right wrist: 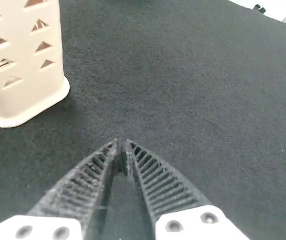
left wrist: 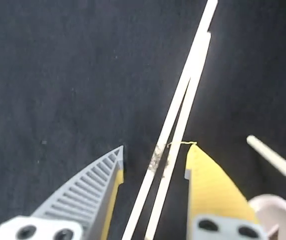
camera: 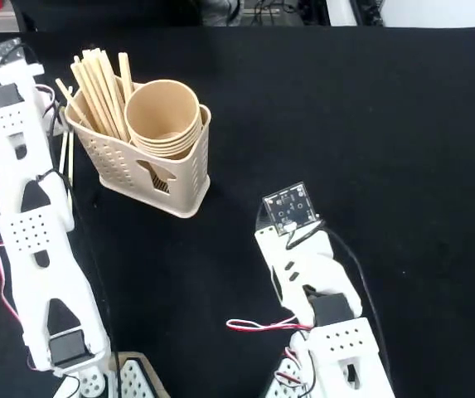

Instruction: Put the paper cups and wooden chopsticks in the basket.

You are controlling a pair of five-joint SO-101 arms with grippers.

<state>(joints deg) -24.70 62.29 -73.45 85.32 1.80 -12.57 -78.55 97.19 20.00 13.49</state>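
Left wrist view puts the left tool (left wrist: 155, 150) low over the black worktop (camera: 345, 124), its jaws spread and straddling the loose pair of chopsticks (left wrist: 185, 95). The yellow jaw sits just beside the nearer stick and the grey jaw stands farther off. The pair lies flat on the worktop, close to its left edge and just beside the basket (camera: 179, 178), which stands toward the far left corner. The basket already holds a stack of paper cups (camera: 164, 116) and a bundle of chopsticks (camera: 96, 83). The right tool (right wrist: 121, 146) hangs over the near middle of the worktop with its jaws pressed together on nothing.

The step in hand looks to be the pick of this last pair. The sticks are thin, lie side by side and rest right on the cloth, so the jaws should go down until they nearly touch the cloth before closing. Otherwise one stick may slip out. It would help to centre the pair between the jaws first, since the uneven gap could roll the sticks sideways as the jaws close.

Once the pair is gripped, lift it straight up and well above the basket rim. Then tilt the sticks toward upright and lower them into the compartment with the bundle, away from the cups. The basket looks light, so a knock from the arm could shift it.
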